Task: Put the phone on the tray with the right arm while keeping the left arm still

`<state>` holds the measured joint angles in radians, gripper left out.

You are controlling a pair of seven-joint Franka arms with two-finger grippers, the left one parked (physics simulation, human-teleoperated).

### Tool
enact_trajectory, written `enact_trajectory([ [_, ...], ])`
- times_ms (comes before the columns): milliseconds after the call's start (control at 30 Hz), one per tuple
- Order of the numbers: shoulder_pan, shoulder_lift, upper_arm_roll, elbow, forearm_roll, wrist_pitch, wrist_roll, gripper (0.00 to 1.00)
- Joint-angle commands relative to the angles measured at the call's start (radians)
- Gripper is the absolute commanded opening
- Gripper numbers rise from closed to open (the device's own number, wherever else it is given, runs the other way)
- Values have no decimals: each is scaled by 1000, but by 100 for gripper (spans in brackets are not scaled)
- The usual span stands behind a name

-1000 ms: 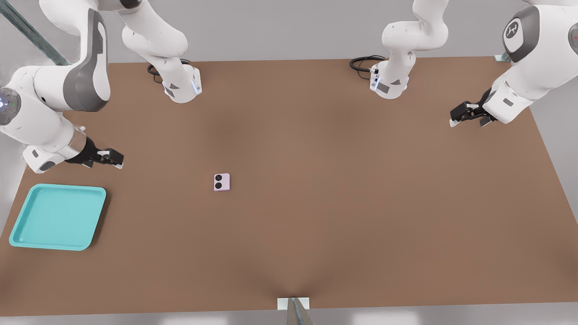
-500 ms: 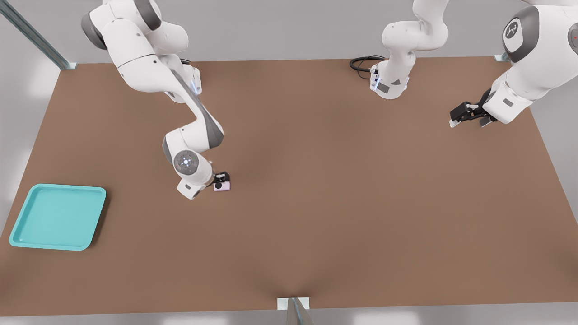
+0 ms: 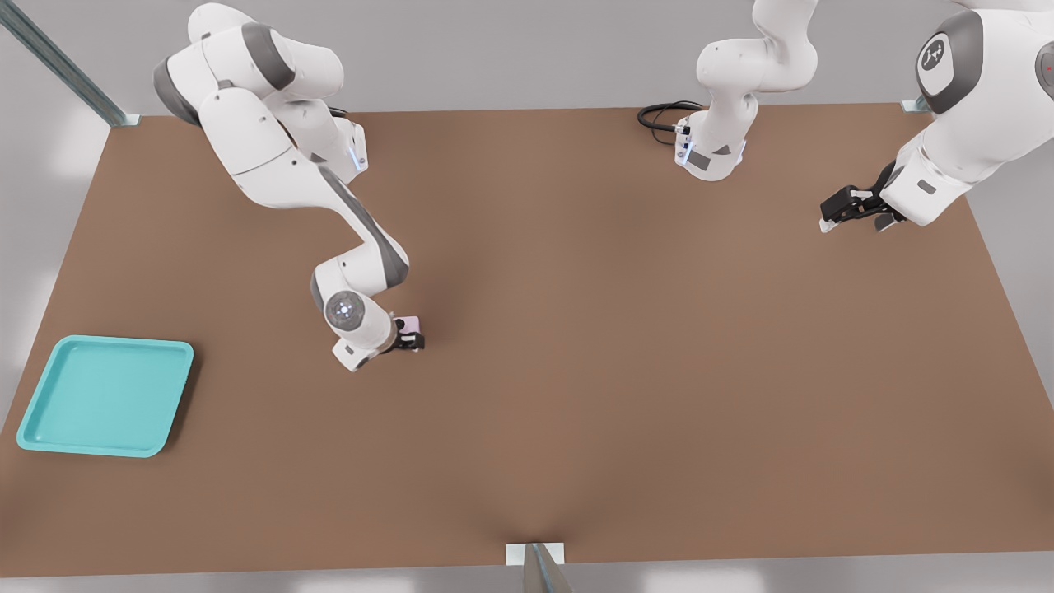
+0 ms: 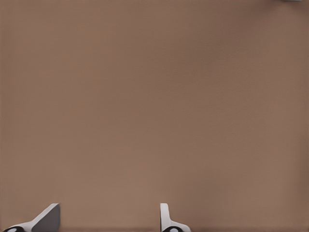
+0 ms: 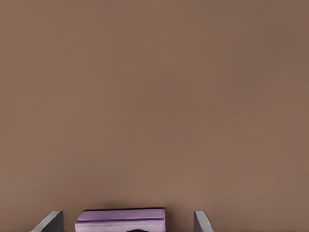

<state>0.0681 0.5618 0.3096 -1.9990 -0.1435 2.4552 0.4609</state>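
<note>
Down at the phone (image 3: 414, 323), my right arm's gripper (image 3: 408, 339) sits low over the brown table (image 3: 626, 362), a little toward the front view's left of the table's middle. From the front view I see the black fingers covering most of the phone, with only a sliver of its pale pink-lilac body showing past them. My wrist camera gives me the better read: the two pale fingertips (image 5: 50, 221) stand on either side of the phone (image 5: 120, 220), each with a visible strip of table between it and the phone's side, so the jaws are spread wider than the phone and have hold of nothing. I see the phone edge-on there, a flat lilac slab lying on the table with a thin dark shadow along its far edge. The right arm (image 3: 288, 177) reaches out from its base at the far edge of the table and bends down at the elbow, its round grey wrist disc (image 3: 344, 310) facing the front camera. The turquoise tray (image 3: 105, 395) lies flat near the front view's left edge of the table, well apart from the phone and the gripper. Inside its low raised rim I see only the bare turquoise floor.
</note>
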Motion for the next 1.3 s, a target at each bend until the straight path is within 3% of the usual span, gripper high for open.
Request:
enact_trajectory([
  [0, 7, 0, 0, -9, -22, 36, 85, 100],
  [500, 10, -6, 20, -57, -24, 27, 97, 100],
  [567, 10, -8, 20, -58, -24, 27, 97, 93],
  [800, 9, 12, 20, -55, -24, 36, 97, 94],
  [967, 1, 3, 20, -57, -33, 30, 97, 77],
  [1067, -2, -42, 20, -55, -36, 1, 94, 75],
  [1267, -254, -128, 20, -34, -54, -84, -206, 75],
])
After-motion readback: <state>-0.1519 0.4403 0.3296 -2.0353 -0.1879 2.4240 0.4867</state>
